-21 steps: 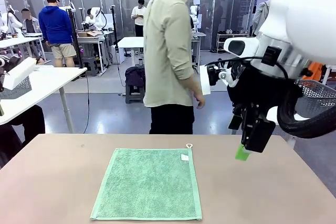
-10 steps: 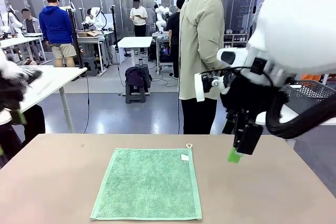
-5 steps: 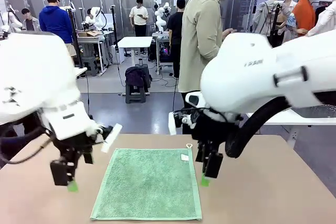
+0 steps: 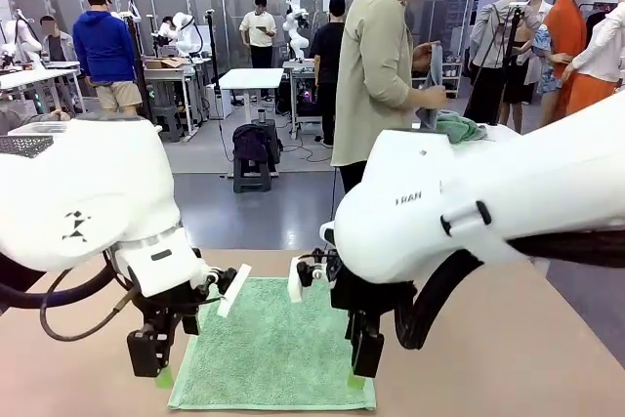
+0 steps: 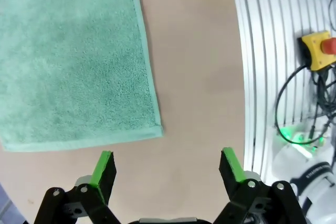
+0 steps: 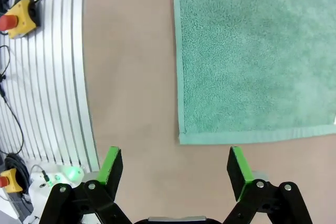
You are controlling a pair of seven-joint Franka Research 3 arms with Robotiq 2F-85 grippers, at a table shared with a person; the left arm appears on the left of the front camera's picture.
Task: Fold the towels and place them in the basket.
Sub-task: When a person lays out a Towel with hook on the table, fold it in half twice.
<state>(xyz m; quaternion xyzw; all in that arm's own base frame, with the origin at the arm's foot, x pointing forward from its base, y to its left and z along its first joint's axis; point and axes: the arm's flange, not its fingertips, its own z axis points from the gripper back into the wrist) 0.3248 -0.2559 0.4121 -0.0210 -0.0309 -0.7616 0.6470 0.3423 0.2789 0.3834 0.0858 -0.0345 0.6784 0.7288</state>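
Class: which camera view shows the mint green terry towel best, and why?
The front view: the mint green terry towel lies flat, seen nearly whole. The two wrist views each show one corner of it, close up.

Open table (image 4: 508,358) flanks the towel (image 4: 273,349); left end effector (image 5: 168,163) and right end effector (image 6: 173,163) crowd near corners.

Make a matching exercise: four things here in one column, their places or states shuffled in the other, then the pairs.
1 green towel
2 left hand
3 right hand
4 person

A open, by the towel's near right corner
B spread flat on the table
C standing beyond the far edge
D open, by the towel's near left corner

Pairs: 1-B, 2-D, 3-A, 4-C
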